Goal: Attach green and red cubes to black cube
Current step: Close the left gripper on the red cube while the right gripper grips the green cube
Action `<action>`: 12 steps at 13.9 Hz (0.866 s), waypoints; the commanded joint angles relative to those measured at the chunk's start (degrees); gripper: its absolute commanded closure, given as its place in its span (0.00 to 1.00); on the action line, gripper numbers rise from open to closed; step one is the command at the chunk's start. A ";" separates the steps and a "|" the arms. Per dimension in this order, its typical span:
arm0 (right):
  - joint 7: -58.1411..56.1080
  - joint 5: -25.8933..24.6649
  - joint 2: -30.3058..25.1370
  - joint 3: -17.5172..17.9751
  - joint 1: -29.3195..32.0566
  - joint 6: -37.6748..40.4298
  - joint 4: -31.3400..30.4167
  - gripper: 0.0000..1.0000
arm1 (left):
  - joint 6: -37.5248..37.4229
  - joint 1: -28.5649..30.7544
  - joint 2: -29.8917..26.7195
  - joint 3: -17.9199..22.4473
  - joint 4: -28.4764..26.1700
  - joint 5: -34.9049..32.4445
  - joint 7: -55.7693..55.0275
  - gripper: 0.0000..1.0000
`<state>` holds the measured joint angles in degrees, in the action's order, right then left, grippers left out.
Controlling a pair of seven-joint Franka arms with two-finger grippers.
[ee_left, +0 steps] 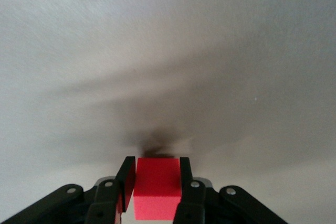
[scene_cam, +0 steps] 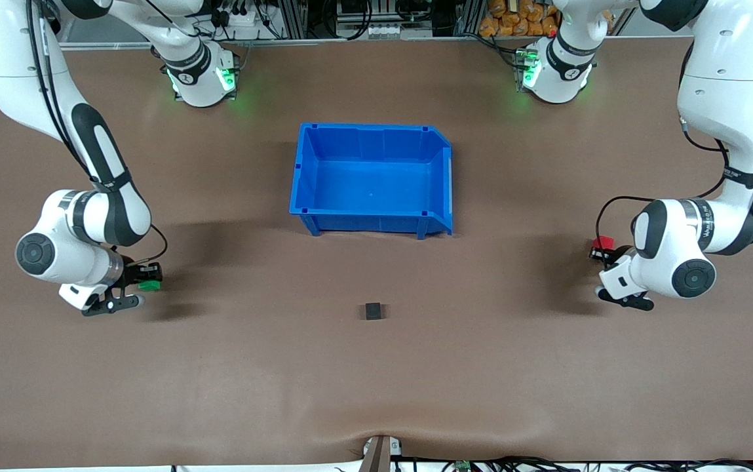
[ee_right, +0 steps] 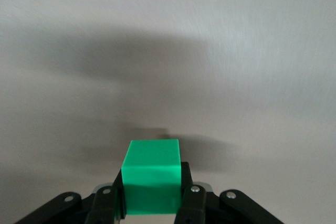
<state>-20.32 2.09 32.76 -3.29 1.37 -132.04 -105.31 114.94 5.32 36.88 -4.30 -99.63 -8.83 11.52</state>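
Gripping red cube (ee_left: pixel 156 192), green cube (ee_right: pixel 152 174); black cube (scene_cam: pixel 373 311) between arms.

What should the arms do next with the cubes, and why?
Probably lift both cubes and carry them inward to the black cube. The right gripper is shut on the green cube, the left gripper on the red cube, each at its own table end.

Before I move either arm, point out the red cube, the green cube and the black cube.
red cube (ee_left: pixel 156 187): left wrist view, middle of its facing side.
green cube (ee_right: pixel 152 177): right wrist view, middle of its facing side.
black cube (scene_cam: pixel 373 311): front view, centre of its top.
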 commanded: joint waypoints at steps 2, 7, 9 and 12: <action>-7.35 -0.15 -0.94 -0.14 -1.71 6.34 6.68 1.00 | -4.44 -0.57 -0.14 -0.09 5.39 -0.14 -3.50 1.00; -18.32 -0.15 -0.94 -0.14 -2.42 15.31 15.56 1.00 | -5.96 -0.31 3.55 -0.18 13.66 8.70 -13.17 1.00; -24.13 -0.15 -0.42 -0.05 -3.56 15.14 17.23 1.00 | -5.43 -0.75 5.12 -0.09 16.81 12.07 -18.70 1.00; -32.21 -0.50 1.51 -0.14 -6.72 13.39 19.16 1.00 | -4.21 -3.55 7.76 -0.18 20.52 12.34 -26.96 1.00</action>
<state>-47.77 2.06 32.06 -3.18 -3.23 -118.29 -88.89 110.71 3.84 41.78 -4.60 -83.35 2.55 -9.96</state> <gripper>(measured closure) 0.604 0.617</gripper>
